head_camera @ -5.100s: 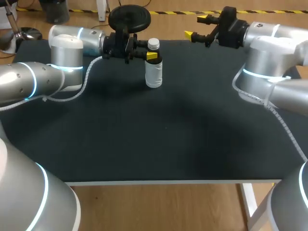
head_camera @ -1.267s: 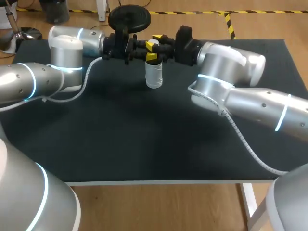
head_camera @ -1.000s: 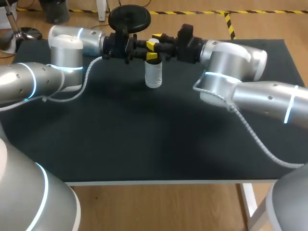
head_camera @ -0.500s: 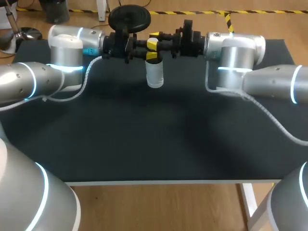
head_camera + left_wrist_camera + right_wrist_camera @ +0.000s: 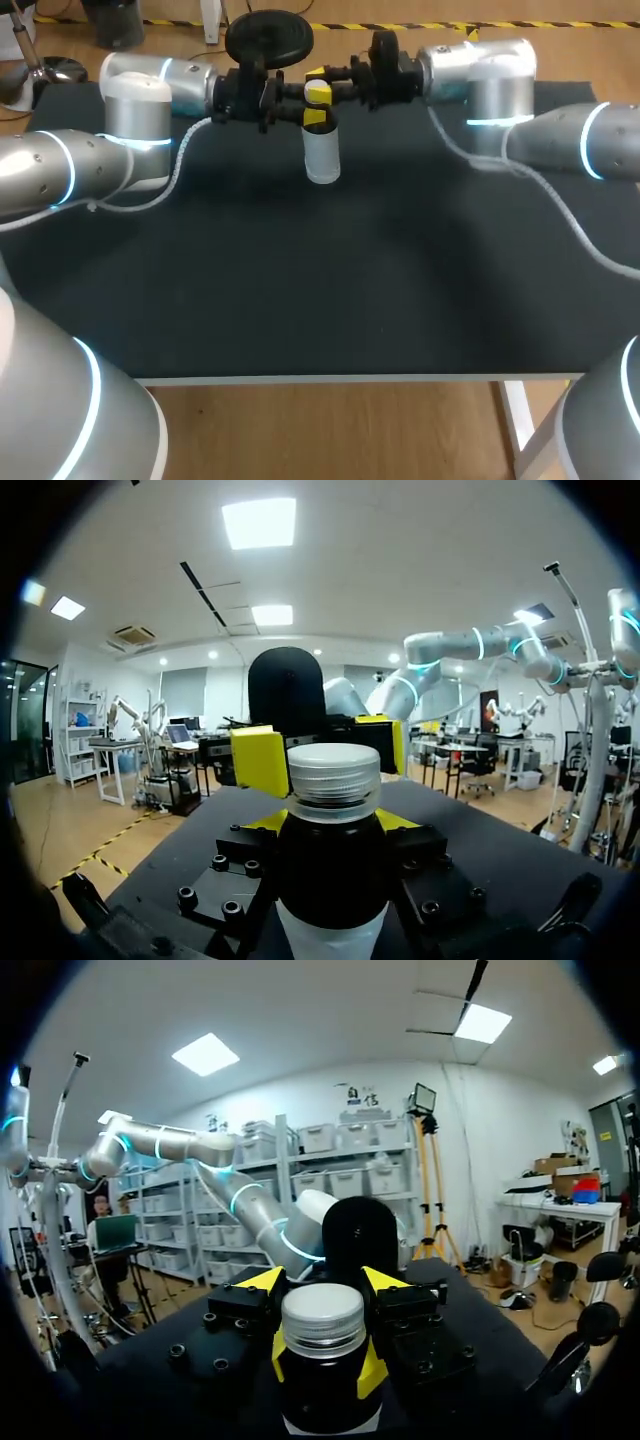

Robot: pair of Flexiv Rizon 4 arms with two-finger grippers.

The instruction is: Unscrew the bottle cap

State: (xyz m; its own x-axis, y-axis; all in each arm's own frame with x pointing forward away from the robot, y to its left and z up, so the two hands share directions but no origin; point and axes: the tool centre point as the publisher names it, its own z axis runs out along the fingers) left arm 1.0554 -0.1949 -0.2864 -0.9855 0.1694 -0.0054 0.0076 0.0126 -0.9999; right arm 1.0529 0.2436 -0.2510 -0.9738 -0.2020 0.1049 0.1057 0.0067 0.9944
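**Head view, read from left to right.** My left arm enters from the left side and lies along the far part of the black table. Its gripper, the left gripper, is level with the dark shoulder of the bottle. In the left wrist view its yellow fingertips show as slivers pressed against that shoulder from both sides, so its fingers are clamped on the bottle.

The bottle stands upright on the table near the far edge, a little left of the middle. It has a pale body and a dark band below the neck. The bottle cap is silvery and ribbed, and it sits on the neck.

The right gripper meets the bottle from the opposite side, above the left gripper and at cap height. In the right wrist view its yellow fingertips flank the cap and lie against it on two sides, so its fingers are closed on the bottle cap. The left wrist view shows the same tips on either side of the cap, just beyond it.

My right arm enters from the right side and reaches across the far edge of the table to the bottle.
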